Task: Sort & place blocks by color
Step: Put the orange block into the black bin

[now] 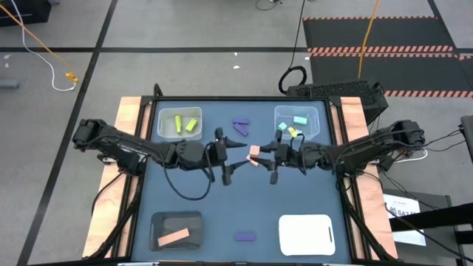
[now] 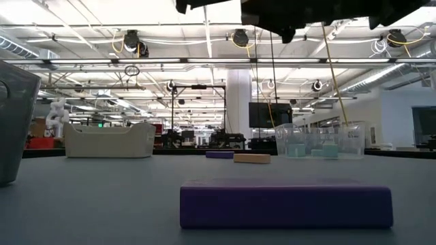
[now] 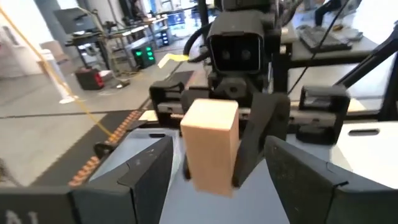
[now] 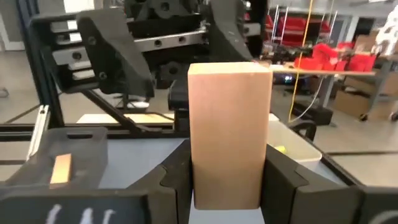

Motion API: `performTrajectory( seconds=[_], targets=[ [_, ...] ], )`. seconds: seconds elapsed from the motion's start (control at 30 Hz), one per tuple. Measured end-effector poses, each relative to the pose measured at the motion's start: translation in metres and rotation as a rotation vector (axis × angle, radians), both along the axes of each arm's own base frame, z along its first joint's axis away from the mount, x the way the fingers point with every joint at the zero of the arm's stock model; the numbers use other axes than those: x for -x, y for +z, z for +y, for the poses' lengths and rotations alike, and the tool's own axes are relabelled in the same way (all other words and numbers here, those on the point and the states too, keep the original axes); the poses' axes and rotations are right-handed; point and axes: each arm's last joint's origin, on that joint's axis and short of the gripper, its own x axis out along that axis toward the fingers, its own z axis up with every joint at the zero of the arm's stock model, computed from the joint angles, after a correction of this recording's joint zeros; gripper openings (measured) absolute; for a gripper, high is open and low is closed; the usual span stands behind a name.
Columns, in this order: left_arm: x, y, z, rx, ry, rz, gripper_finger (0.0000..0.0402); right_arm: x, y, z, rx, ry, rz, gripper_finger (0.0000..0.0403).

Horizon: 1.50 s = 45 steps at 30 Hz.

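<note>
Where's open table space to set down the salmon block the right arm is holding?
Bare mat lies between the black tray and white tray, apart from one purple block. Midtable is crowded: the right end effector meets the left end effector there.

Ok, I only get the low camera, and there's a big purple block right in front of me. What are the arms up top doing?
Observer: The right tool is pinching an orange block above the middle of the table.
Operator: Is the other arm helping?
Observer: The left tool faces it with open fingers, close to the block but not gripping it.
Operator: Are any blocks sorted?
Observer: An off-white tray on the left arm's side holds two yellow-green blocks.
</note>
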Motion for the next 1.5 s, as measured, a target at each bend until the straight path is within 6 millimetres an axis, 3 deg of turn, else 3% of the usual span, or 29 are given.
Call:
performTrajectory(
  seconds=[0.47, 0.77, 0.9, 1.03, 1.13, 1.23, 1.5],
  targets=[
    [-0.002, 0.001, 0.008, 0.046, -0.093, -0.014, 0.0253, -0.016, -0.006, 0.004, -0.001, 0.120, -0.152, 0.0116],
    [-0.003, 0.003, 0.014, 0.053, -0.130, -0.033, 0.0248, -0.031, -0.008, 0.007, -0.017, 0.148, -0.147, 0.0116],
    [-0.003, 0.003, 0.013, 0.055, -0.138, -0.032, 0.0210, -0.037, -0.010, 0.007, -0.004, 0.146, -0.134, 0.0116],
    [-0.003, 0.002, 0.012, 0.086, -0.145, -0.028, 0.0134, -0.037, -0.009, 0.007, 0.000, 0.146, -0.134, 0.0116],
    [-0.003, 0.002, 0.012, 0.115, -0.142, -0.031, 0.0130, -0.037, -0.008, 0.007, -0.006, 0.147, -0.137, 0.0119],
    [-0.003, 0.002, 0.010, 0.137, -0.140, -0.033, 0.0130, -0.037, -0.010, 0.007, -0.012, 0.147, -0.120, 0.0138],
    [-0.002, 0.005, 0.002, 0.137, -0.159, -0.068, 0.0130, -0.022, -0.012, 0.001, -0.004, 0.107, 0.111, 0.0238]
  ],
)
